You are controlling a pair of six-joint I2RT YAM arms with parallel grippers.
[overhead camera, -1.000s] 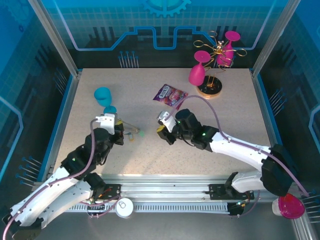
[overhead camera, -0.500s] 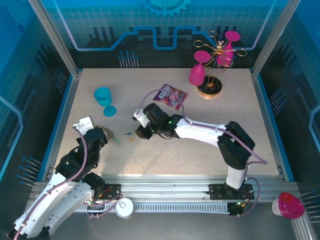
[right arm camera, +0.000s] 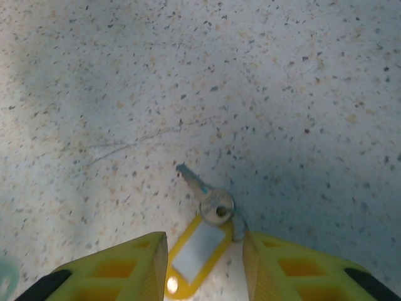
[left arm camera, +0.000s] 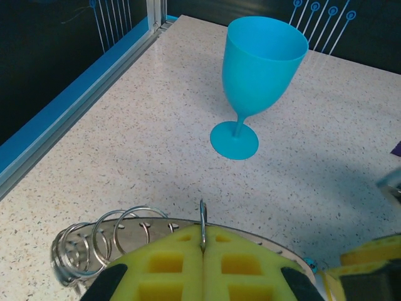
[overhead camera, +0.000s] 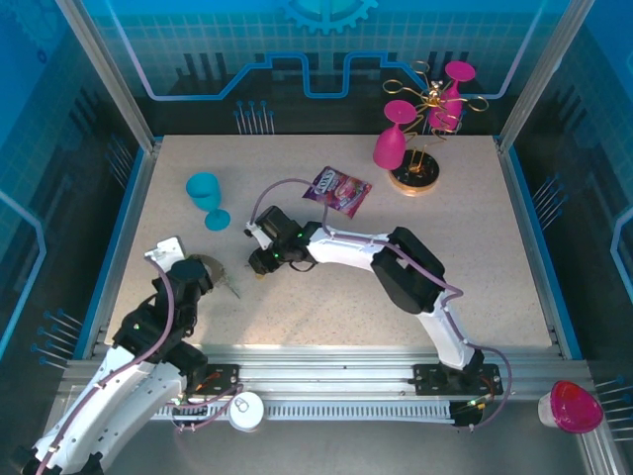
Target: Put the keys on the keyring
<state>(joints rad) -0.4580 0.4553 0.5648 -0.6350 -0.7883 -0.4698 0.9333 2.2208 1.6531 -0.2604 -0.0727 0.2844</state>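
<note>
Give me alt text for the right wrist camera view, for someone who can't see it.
A small metal key with a yellow tag lies flat on the speckled table, between the two yellow fingers of the open right gripper. Its blade points up and to the left in the picture, away from the fingers.

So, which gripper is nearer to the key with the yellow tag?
Right. The right gripper is open over the key, a finger each side of its yellow tag; the left gripper is apart, shut on the keyring.
</note>
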